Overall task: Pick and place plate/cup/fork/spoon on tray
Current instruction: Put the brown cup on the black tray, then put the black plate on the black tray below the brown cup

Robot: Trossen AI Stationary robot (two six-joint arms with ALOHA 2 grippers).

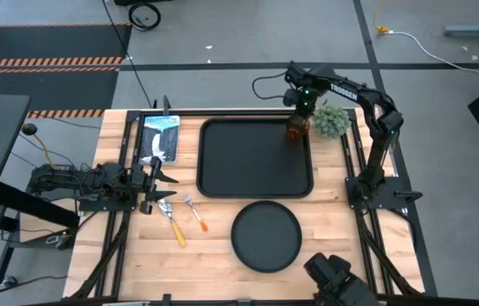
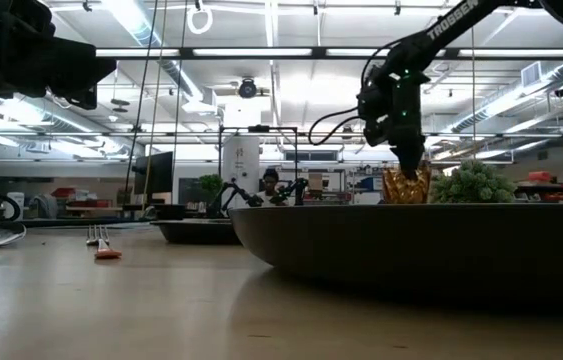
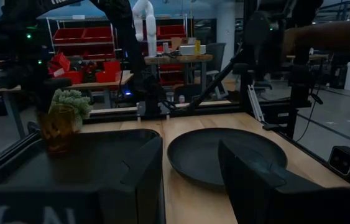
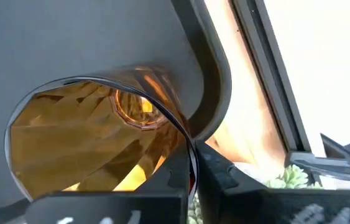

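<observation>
The amber cup point(image 1: 297, 127) is at the far right corner of the black tray point(image 1: 239, 161), and my right gripper point(image 1: 300, 109) is shut on it from above. The cup also shows in the low view point(image 2: 406, 185) and the left wrist view point(image 3: 56, 127). The round black plate point(image 1: 266, 235) lies on the table near the front edge. The fork point(image 1: 196, 212) and the spoon point(image 1: 171, 223) lie on the table left of the plate. My left gripper point(image 1: 161, 181) waits open at the table's left point(image 3: 193, 180). My right gripper holds the cup by its rim point(image 4: 192, 163), on the side toward the plant. One finger point(image 4: 230, 177) is outside the wall and the other seems to be inside. The fingers point down from above. The cup is upright over the tray's corner; whether its base rests there, I cannot tell.
A small green potted plant point(image 1: 333, 121) stands just right of the cup, outside the tray. A blue and white packet point(image 1: 161, 136) lies at the far left of the table. The tray's middle is bare.
</observation>
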